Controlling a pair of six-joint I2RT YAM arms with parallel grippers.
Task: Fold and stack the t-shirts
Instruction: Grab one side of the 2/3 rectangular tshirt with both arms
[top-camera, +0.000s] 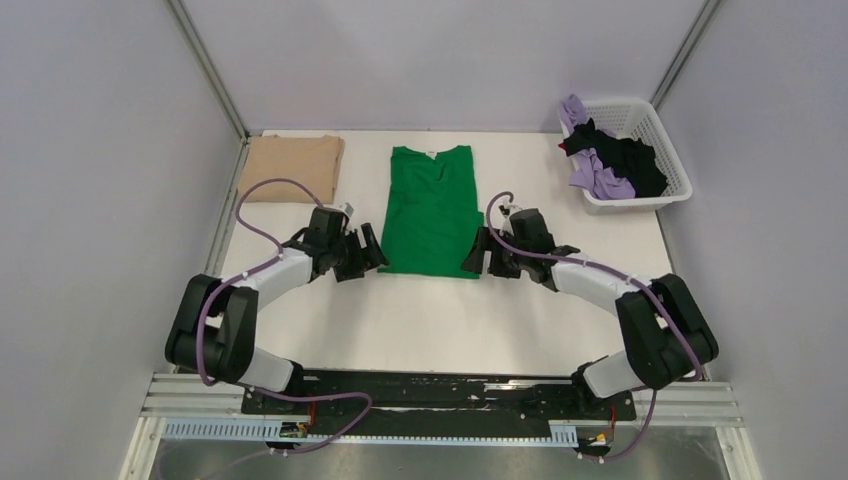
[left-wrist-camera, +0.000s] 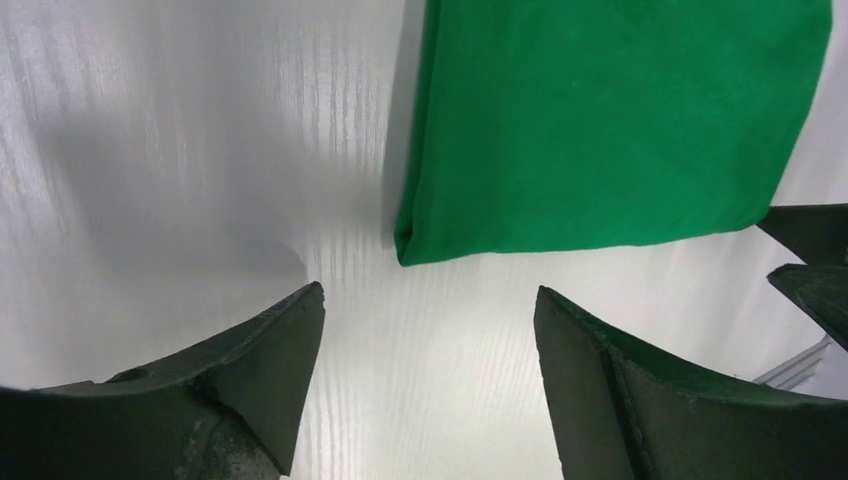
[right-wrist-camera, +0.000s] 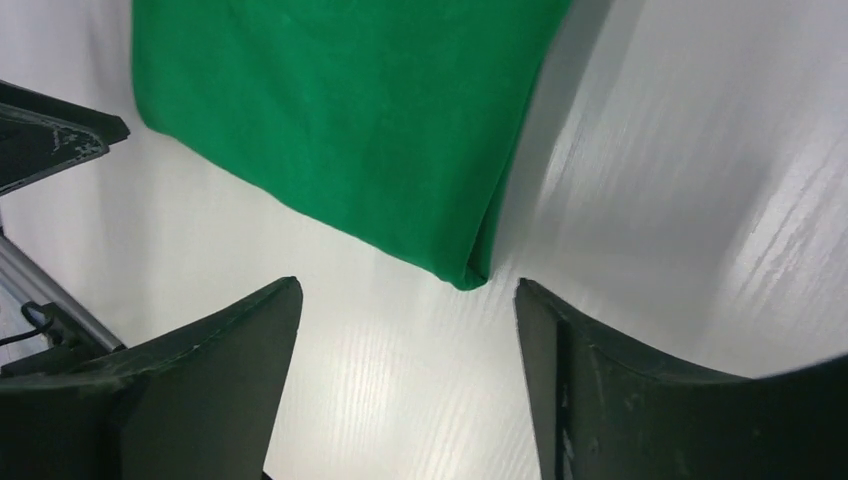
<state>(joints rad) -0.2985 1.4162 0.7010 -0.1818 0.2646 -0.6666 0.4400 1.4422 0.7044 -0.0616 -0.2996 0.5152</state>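
Note:
The bright green t-shirt (top-camera: 432, 212) lies flat mid-table, its sides folded in to a long strip, white label at the far collar. My left gripper (top-camera: 371, 250) is open and empty beside its near left corner (left-wrist-camera: 405, 250). My right gripper (top-camera: 478, 254) is open and empty beside its near right corner (right-wrist-camera: 470, 275). Neither touches the cloth. A folded tan t-shirt (top-camera: 293, 167) lies at the far left. Lilac (top-camera: 600, 180) and black (top-camera: 630, 160) t-shirts are heaped in the basket.
The white lattice basket (top-camera: 655, 125) stands at the far right by the wall. Grey walls enclose the white table (top-camera: 430, 320) on three sides. The right fingers (left-wrist-camera: 810, 260) show at the edge of the left wrist view.

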